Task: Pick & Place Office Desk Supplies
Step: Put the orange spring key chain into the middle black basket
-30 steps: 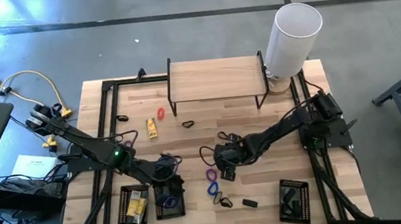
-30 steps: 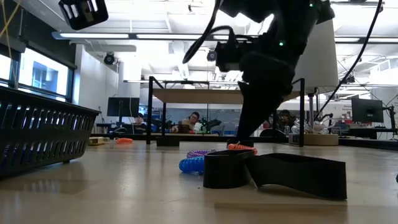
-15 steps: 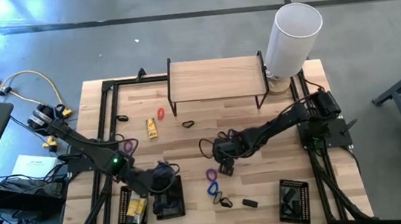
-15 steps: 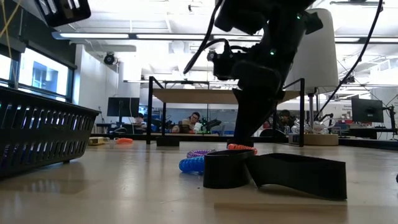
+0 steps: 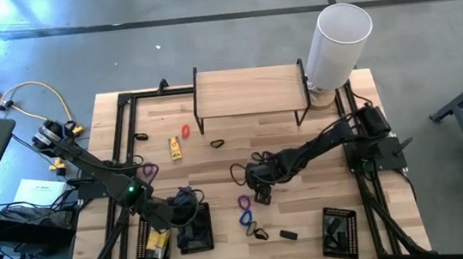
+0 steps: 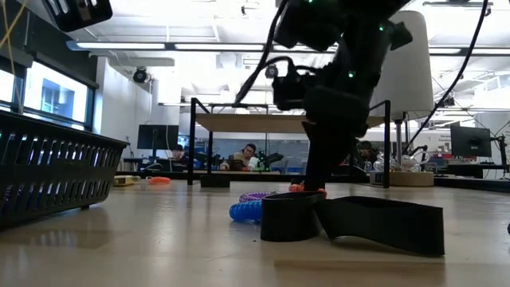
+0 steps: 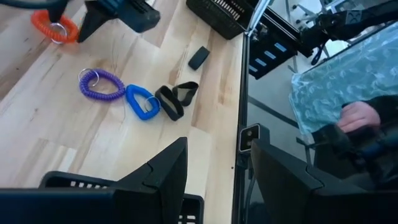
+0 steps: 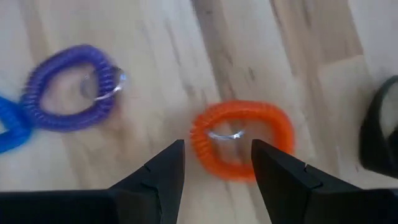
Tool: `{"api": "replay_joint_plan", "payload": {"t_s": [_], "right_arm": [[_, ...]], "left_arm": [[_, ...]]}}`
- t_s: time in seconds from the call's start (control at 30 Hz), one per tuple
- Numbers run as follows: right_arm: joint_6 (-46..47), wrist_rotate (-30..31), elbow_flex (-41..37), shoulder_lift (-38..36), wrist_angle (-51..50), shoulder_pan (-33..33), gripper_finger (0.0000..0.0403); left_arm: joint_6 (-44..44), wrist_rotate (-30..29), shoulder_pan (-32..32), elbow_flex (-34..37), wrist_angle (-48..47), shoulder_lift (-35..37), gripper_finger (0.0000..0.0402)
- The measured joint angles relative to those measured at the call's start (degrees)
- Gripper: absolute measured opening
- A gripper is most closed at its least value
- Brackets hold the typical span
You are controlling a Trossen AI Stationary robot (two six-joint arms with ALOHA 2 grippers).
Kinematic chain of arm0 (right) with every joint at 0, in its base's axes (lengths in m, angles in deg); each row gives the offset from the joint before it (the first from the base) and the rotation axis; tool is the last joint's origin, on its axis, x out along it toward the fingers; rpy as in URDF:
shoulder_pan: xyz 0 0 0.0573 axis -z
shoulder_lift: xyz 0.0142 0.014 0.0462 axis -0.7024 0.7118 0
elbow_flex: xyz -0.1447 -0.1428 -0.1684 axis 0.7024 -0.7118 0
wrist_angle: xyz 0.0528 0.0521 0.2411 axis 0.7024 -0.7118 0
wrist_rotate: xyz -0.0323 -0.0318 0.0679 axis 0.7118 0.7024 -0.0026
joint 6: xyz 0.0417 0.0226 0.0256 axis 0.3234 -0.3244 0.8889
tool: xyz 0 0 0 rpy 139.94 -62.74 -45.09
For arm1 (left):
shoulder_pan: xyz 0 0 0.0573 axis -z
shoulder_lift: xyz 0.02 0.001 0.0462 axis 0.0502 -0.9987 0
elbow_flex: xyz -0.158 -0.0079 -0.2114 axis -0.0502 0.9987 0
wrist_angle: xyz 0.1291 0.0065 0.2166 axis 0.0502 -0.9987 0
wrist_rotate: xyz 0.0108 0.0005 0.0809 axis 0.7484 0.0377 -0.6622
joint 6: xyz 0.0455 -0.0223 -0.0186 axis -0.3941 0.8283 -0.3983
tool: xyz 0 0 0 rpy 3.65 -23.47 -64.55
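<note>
An orange coil loop [image 8: 241, 140] lies flat on the wooden table. My right gripper [image 8: 214, 163] is open just over it, one finger on each side of the loop's near part; it shows low at mid-table [image 5: 260, 192]. A purple loop [image 8: 69, 96] and a blue loop [image 5: 245, 218] lie beside it, then a black band loop [image 7: 176, 99] and a small black piece [image 7: 199, 57]. My left gripper [image 7: 217, 180] is open and empty above a black mesh tray [image 5: 197, 234]. A yellow packet [image 5: 175, 147] lies farther back. My right gripper's open fingers [image 6: 315, 185] come down from above to the orange loop [image 6: 307, 190], which lies flat on the table. Whether they touch it I cannot tell.
Two black mesh trays [image 5: 153, 238] stand at the near left and one [image 5: 339, 230] at the near right. A wooden shelf [image 5: 249, 89] and a tall white cylinder [image 5: 339, 41] stand at the back. A red loop [image 5: 186, 132] and black clips [image 5: 216, 142] lie behind mid-table.
My left gripper has moved a little toward the table's near edge, still over the inner tray. My right gripper has stayed over the orange loop and come down a little toward it.
</note>
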Motion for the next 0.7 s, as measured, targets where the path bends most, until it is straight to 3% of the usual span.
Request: {"api": "replay_joint_plan", "payload": {"t_s": [0.37,0.7], "right_arm": [[-1.6,-2.7,0.4,4.1,1.5,0.3,0.0162],[-0.5,-1.8,0.3,4.4,1.3,0.3,0.0016]], "left_arm": [[2.2,-0.6,2.3,0.0,3.6,-2.9,0.0172],[2.3,-1.4,2.1,0.0,5.1,-3.0,0.0172]]}}
